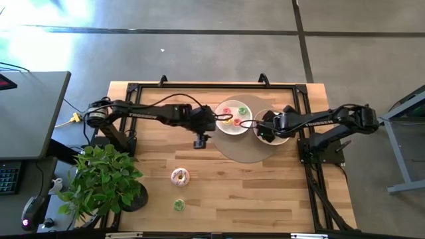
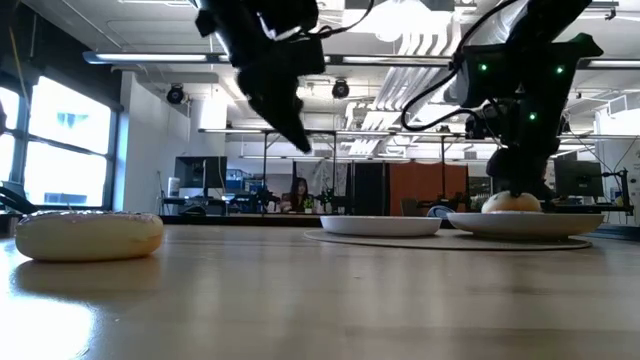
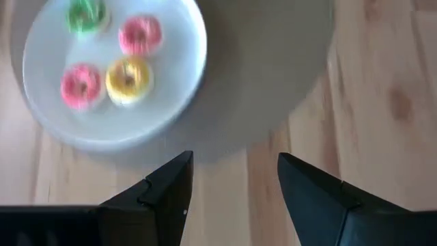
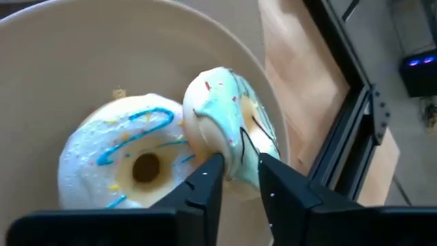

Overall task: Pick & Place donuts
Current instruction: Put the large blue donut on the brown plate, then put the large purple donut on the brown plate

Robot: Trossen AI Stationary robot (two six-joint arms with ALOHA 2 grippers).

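Donut (image 4: 229, 123) pinched in right claw (image 4: 240, 179).

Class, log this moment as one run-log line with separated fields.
right gripper: shut on mint-iced donut over right plate | left gripper: open, empty, near small-donut plate | pink-sprinkled donut: on table

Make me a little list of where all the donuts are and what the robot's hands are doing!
left plate: four small donuts, two pink, one yellow, one green
right plate: white donut with blue icing lines lying flat
right gripper: shut on pale green donut, held on edge over right plate
left gripper: open, empty, above table beside left plate
table front: pink sprinkled donut, small green donut
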